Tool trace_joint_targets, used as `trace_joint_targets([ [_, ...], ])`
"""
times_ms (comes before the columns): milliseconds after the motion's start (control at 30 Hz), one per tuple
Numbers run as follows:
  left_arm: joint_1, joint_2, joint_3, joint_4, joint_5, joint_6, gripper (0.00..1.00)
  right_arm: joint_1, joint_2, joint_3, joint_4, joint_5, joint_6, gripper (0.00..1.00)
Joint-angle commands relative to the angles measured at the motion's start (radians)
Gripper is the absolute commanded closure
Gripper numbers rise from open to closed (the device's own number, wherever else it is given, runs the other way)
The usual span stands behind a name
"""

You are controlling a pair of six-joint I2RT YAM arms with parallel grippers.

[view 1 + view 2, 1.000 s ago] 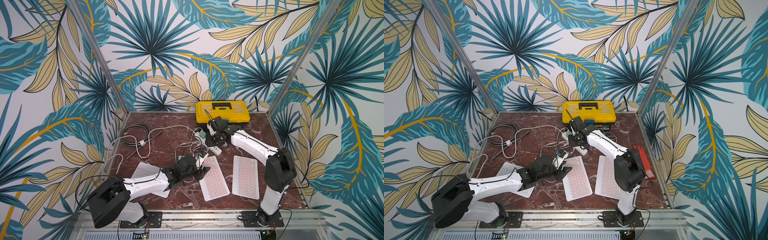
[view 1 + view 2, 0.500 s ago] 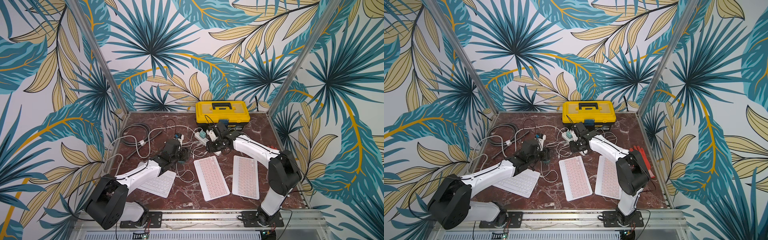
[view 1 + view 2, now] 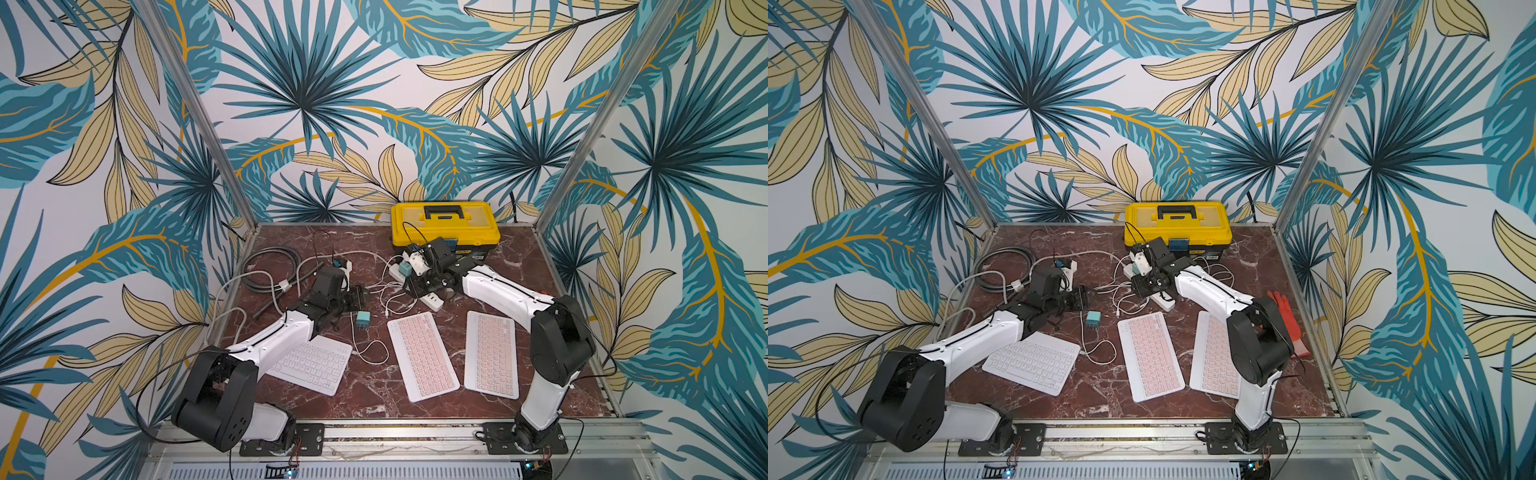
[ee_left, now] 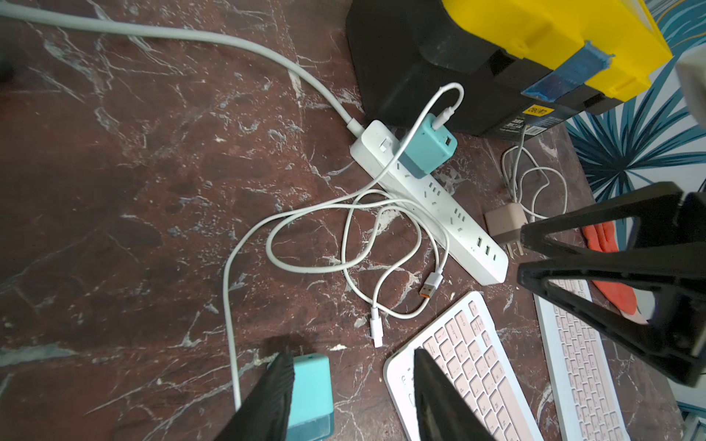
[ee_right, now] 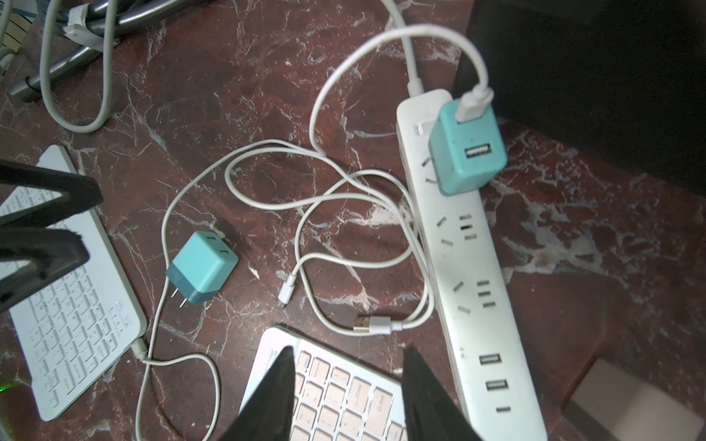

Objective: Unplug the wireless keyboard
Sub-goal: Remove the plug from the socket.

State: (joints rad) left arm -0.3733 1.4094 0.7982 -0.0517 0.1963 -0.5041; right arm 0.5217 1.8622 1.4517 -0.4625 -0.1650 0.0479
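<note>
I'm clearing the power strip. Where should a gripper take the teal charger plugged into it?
Grip the charger by two opposite flat sides, coming straight down from above. It stands upright on the strip, and the cable enters its top face, so close below that.

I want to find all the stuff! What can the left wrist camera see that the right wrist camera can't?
Only the left wrist view: the yellow plastic toolbox lid and the orange-red rubber glove. Only the right wrist view: the white flat keyboard and the thick grey cable. Both show the long white power strip, the teal cube charger plugged into it, a loose teal charger and a pink-keyed keyboard.
</note>
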Motion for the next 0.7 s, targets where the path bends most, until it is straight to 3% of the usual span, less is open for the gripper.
trace_joint_targets([
  [0,0.015,0.037,0.052,-0.012,0.039,-0.002,0.48,-0.029,0.075,0.058,0.007,0.000,-0.078,0.52],
  [400,0.027,0.176,0.175,-0.013,0.108,-0.013,0.48,-0.087,0.195,0.146,0.072,-0.057,-0.177,0.39],
  [667,0.042,0.192,0.184,-0.013,0.122,-0.018,0.48,-0.099,0.299,0.232,0.092,-0.057,-0.195,0.41],
])
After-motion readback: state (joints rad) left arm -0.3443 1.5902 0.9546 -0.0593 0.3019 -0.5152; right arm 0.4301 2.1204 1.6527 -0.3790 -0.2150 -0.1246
